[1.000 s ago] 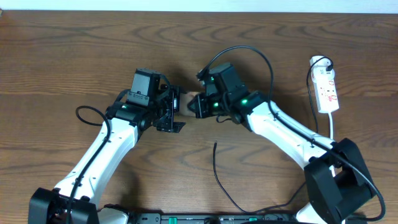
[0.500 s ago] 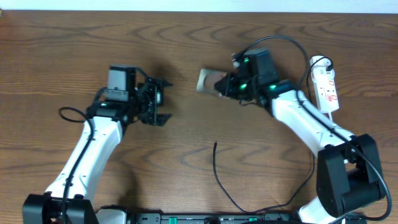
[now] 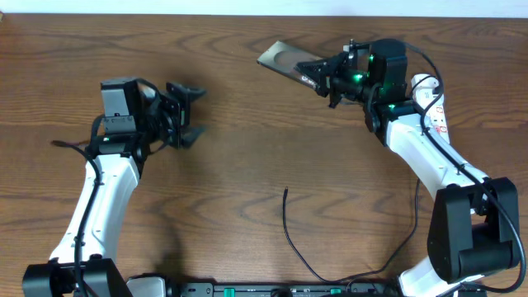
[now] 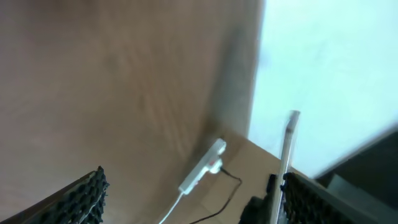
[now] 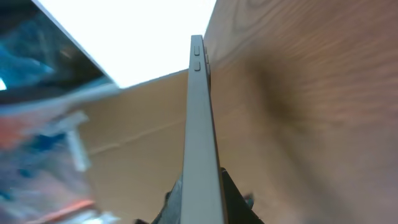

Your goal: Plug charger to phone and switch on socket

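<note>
My right gripper (image 3: 323, 78) is shut on one end of the brown-bronze phone (image 3: 285, 59) and holds it above the table at the back middle, its free end pointing left. The right wrist view shows the phone edge-on (image 5: 200, 124) between the fingers (image 5: 200, 199). The white socket strip (image 3: 436, 115) lies at the right, partly hidden by the right arm; it also shows far off in the left wrist view (image 4: 202, 166). The charger cable (image 3: 290, 239) lies on the table at the front middle, its tip (image 3: 285, 191) free. My left gripper (image 3: 183, 115) is open and empty at the left.
The wooden table's far edge meets a white wall at the back. The socket's white cord (image 3: 440, 169) runs forward along the right side. Black arm cables loop near both wrists.
My right gripper has carried the phone up and to the back right. My left gripper has moved to the left.
</note>
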Robot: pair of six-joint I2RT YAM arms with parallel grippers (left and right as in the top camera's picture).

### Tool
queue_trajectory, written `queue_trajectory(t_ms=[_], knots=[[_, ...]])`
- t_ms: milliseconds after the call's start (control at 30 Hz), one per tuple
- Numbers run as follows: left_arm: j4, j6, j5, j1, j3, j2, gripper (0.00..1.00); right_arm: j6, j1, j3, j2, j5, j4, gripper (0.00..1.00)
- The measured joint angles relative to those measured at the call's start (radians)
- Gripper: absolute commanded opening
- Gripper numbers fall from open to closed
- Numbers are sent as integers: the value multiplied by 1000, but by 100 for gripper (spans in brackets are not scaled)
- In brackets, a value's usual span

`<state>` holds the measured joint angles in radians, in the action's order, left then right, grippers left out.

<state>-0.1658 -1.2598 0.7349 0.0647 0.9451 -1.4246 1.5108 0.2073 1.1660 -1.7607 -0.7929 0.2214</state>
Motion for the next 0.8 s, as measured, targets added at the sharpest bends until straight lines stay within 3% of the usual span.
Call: queue_trajectory(t_ms=[133, 267, 800], knots=[[191, 2, 3, -1, 5, 0, 87, 171, 26, 0, 0, -19, 45, 1], [304, -1, 6, -1, 6, 0, 87, 251, 64, 0, 0, -23, 159, 1], [413, -155, 23, -1, 6, 0, 87, 321, 217, 0, 0, 40, 257, 1]])
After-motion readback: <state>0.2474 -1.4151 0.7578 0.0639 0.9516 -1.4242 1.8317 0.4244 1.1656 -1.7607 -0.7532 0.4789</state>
